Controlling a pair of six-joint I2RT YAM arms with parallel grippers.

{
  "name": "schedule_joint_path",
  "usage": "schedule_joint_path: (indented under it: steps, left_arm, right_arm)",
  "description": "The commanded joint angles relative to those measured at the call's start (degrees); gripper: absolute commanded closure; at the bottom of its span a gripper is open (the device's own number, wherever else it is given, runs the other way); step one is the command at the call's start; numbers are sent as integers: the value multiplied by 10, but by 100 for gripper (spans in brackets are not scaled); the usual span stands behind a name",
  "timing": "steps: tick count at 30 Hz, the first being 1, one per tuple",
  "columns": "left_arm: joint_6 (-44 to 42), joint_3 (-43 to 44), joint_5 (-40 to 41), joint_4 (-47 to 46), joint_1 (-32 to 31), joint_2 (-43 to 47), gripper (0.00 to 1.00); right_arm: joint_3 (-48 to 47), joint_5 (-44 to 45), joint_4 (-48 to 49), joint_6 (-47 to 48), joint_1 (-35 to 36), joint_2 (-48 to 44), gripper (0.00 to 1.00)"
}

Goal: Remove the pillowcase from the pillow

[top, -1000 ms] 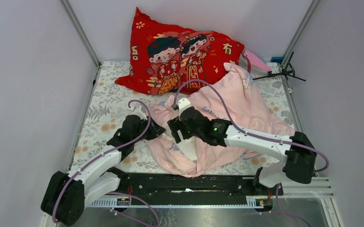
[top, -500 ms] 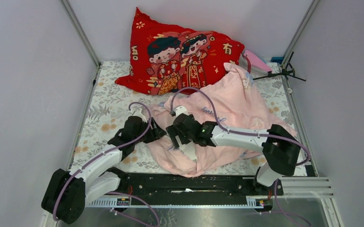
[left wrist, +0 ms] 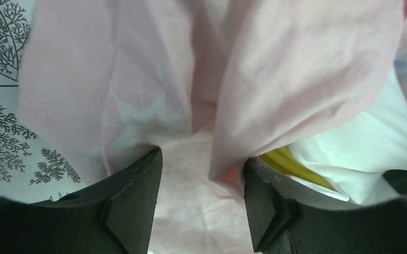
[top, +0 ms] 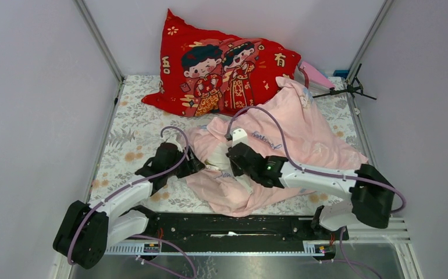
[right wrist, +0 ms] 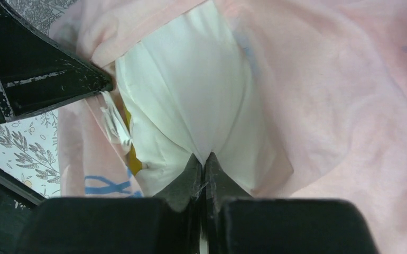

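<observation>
The pale pink pillowcase (top: 303, 128) lies crumpled across the middle and right of the table. At its left opening the cream-white pillow (top: 217, 156) pokes out. My right gripper (top: 228, 168) is at that opening, and its wrist view shows the gripper (right wrist: 204, 157) shut, pinching a pucker of the pillow (right wrist: 185, 90) with the pillowcase (right wrist: 349, 106) around it. My left gripper (top: 191, 164) is just left of the opening. In its wrist view the gripper (left wrist: 202, 161) is open with pillowcase (left wrist: 296, 63) fabric lying between the jaws. The pillow (left wrist: 370, 148) and its yellow piping (left wrist: 286, 159) show beside the right finger.
A big red cartoon cushion (top: 221, 70) leans against the back wall. A small black stand (top: 349, 90) sits at the back right. The floral table cover (top: 128, 139) is bare on the left. Grey walls close in both sides.
My right gripper, open before, has closed on the pillow's white fabric at the case's opening. My left gripper has opened from nearly shut and stayed at the left edge of the pillowcase.
</observation>
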State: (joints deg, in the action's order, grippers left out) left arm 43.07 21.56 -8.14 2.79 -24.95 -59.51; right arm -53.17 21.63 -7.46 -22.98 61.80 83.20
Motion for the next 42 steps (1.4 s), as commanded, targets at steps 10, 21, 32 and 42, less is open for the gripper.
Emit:
schedule_joint_path:
  steps: [10,21,32,42]
  left_arm:
    - [-10,12,1,-22,1,-21,45]
    - [-34,50,50,22,1,-20,44]
    - [-104,182,161,79,-71,22,35]
    - [-120,244,230,83,-119,-37,32]
  right_arm:
    - [38,42,28,35,-18,-132,100]
    - [20,71,2,44,-19,-167,100]
    - [14,20,7,52,-19,-155,100]
    - [11,-16,18,63,-19,-144,100]
